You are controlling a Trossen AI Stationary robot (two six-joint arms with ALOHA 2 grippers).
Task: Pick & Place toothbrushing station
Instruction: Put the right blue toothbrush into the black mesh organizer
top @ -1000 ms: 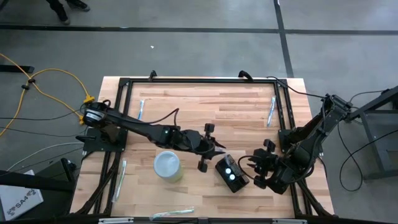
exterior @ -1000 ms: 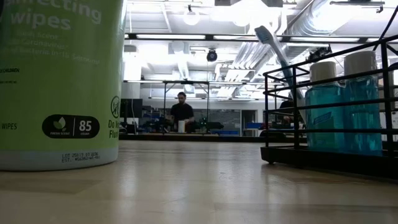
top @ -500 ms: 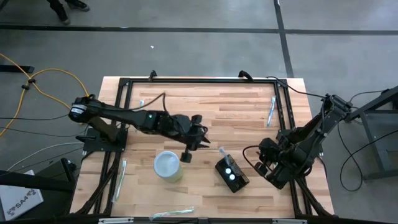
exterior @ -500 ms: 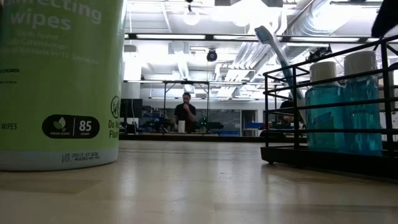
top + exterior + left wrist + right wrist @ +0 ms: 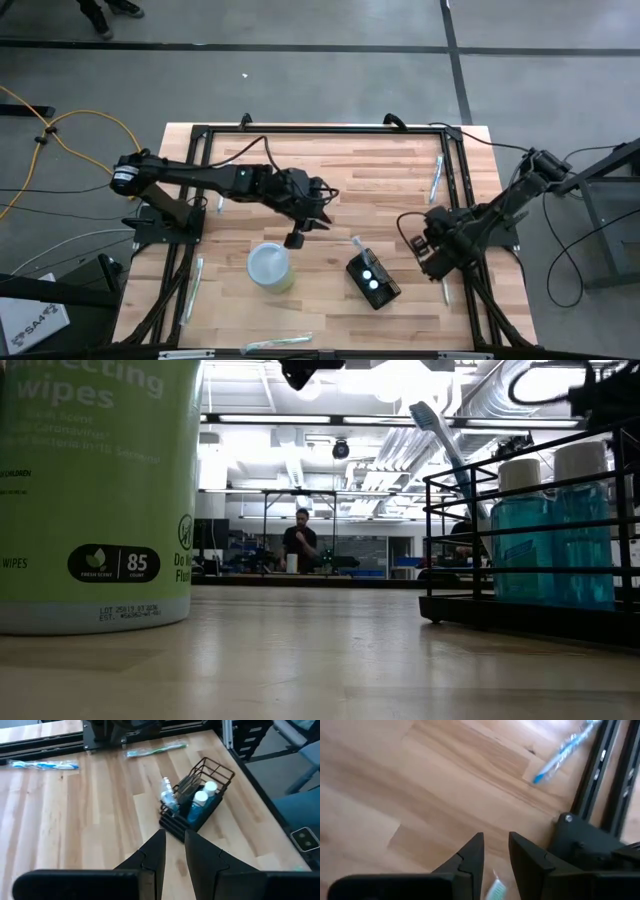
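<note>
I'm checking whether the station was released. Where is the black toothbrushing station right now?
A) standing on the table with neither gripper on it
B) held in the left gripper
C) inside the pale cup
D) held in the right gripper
A: the toothbrushing station stands on the table, with the left gripper and the right gripper both apart from it.

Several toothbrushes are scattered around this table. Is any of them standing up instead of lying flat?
Yes, one: the toothbrush standing in the black wire toothbrushing station beside the blue bottles. The other toothbrushes lie flat along the table's edges.
</note>
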